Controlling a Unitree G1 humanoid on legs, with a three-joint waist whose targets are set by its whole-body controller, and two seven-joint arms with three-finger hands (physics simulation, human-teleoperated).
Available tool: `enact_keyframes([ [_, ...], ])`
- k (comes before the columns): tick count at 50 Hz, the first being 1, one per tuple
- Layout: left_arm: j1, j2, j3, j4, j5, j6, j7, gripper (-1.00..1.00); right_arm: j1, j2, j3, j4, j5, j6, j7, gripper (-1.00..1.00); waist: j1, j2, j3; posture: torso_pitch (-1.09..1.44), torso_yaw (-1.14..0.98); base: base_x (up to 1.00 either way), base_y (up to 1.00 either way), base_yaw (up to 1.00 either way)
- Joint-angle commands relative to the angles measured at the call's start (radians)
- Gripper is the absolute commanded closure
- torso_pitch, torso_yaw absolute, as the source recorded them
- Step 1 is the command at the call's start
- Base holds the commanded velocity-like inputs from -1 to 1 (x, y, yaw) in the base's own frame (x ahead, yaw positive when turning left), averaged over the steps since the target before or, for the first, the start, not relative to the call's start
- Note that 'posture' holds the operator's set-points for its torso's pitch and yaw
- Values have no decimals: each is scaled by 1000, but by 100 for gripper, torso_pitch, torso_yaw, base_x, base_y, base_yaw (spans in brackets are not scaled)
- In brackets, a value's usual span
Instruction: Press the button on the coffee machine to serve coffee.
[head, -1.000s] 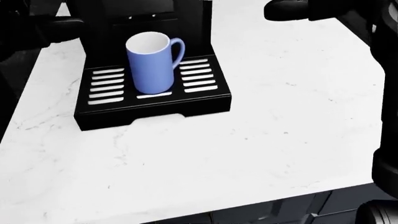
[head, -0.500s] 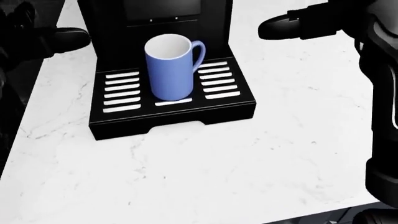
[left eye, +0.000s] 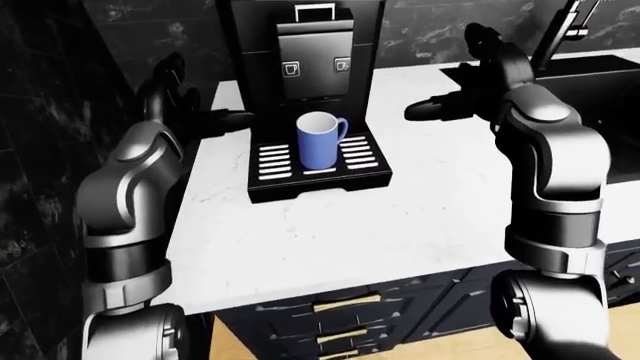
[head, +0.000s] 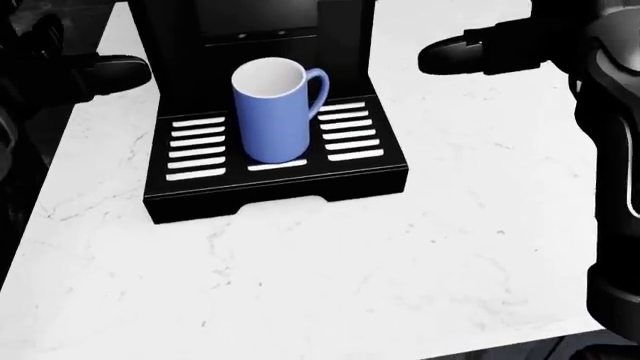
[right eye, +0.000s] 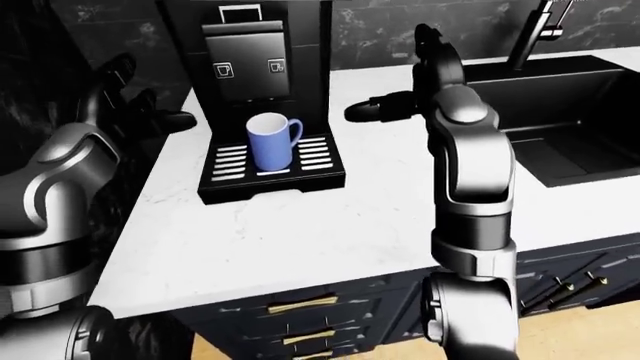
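A blue mug (head: 271, 111) stands upright on the slotted drip tray (head: 355, 139) of the black coffee machine (left eye: 305, 52), set on a white marble counter (head: 380, 262) as the robot squares up to it. The machine's two lit buttons (left eye: 291, 69) show on its face in the left-eye view, one with a cup icon at left, a second at right — neither is touched. The right hand (left eye: 455, 103) hangs to the right of the machine at about button height, fingers together and pointing toward the machine's side, with nothing in its grasp. The left hand (left eye: 190, 112) is raised off the machine's left flank, also empty; its fingers appear loosely open, though the dark render makes the pose hard to read.

Over the last second the whole head view has shifted: the machine and mug sit further right and lower in the picture, with more of the machine's face in view — camera motion, not the mug's. The right hand has drifted little in that time. The press itself is not yet made; the pointing hand likely has to swing leftward onto the panel.
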Motion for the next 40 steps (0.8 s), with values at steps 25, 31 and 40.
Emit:
enact_keyframes([
  [25, -54, 23, 23, -59, -24, 12, 22, -100, -41, -5, -6, -33, -1, -29, 3, -100, 7, -10, -104, -12, 0, 0, 0, 0],
  [31, -54, 37, 24, -44, -30, 5, 11, -100, -53, 16, 4, 64, -7, -108, -16, -100, 5, -6, -126, -16, 0, 0, 0, 0],
  [40, -73, 11, 5, -22, -10, -13, 9, -100, -22, -7, -13, -3, 14, -66, -7, -100, 13, -12, -170, -22, 0, 0, 0, 0],
])
